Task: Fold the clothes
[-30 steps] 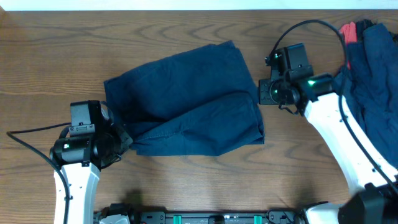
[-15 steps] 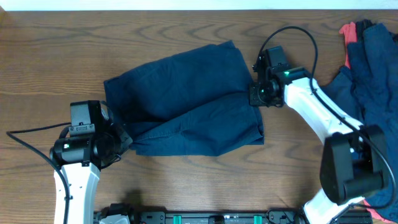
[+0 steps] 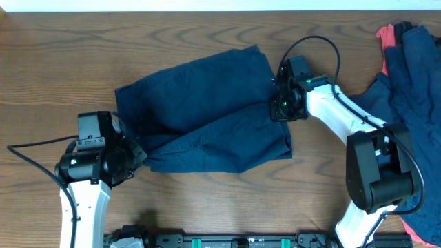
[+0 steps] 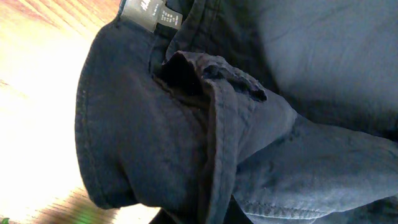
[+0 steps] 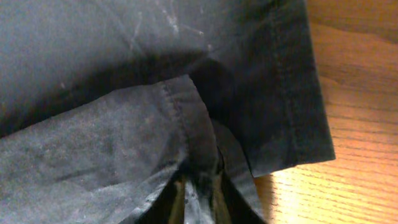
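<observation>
The navy shorts lie spread on the wooden table, a little left of its middle, with their long axis running left to right and tilted slightly away from the robot toward the right end. The waistband is at the robot's left and the two wide legs point right. The farther leg lies at a slant, and the nearer leg lies flatter, so that the pair fans out from the waist. The cloth is a soft, matte dark blue, creased in shallow folds, with stitched hems along the leg ends. The left gripper sits at the near-left corner of the waistband. In its wrist view the band curls up off the wood in a thick roll, a black sewn-in label showing on its inner side, and the fingers are clamped on it. The right gripper is at the right end, just where the two leg hems meet. Its wrist view shows a hemmed edge gathered into a ridge that runs straight down between the dark fingers, not yet pinched tight there. Well apart, at the far-right edge of the table, a loose heap of more navy cloth lies crumpled, with a coral-red piece peeking out at its far corner.
</observation>
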You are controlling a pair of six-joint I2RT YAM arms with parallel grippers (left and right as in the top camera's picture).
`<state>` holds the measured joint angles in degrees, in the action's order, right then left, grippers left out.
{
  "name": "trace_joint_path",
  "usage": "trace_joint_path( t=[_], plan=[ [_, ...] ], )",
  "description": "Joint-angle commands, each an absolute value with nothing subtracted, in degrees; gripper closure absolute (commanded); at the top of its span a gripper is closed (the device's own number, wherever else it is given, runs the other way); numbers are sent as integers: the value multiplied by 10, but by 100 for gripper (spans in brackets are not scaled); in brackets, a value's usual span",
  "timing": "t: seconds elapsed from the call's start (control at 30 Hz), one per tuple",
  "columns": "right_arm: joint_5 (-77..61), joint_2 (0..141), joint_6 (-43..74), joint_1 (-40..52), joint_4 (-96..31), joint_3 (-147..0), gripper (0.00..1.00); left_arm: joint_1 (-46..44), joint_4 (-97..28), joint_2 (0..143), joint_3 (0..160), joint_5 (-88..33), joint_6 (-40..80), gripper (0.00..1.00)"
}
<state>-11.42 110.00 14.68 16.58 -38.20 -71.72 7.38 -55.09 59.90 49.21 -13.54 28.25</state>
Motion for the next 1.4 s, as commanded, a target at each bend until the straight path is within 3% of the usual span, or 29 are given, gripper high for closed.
trace_joint_path(
  t=[0.0, 0.07, 0.3, 0.7, 1.37],
  plan=[
    [-125, 1101, 147, 170, -380, -715, 92, 77, -550, 599, 503, -128, 275, 94],
    [-125, 1101, 148, 170, -380, -715, 99, 77, -550, 599, 503, -128, 275, 94],
    [-124, 1074, 148, 168, -396, -735, 99, 77, -550, 599, 503, -124, 269, 94],
    [-101, 887, 149, 124, -403, -806, 99, 77, -513, 599, 503, -92, 256, 94],
    [-49, 925, 112, 124, -249, -806, 99, 77, -301, 651, 503, -91, 282, 94]
  ],
)
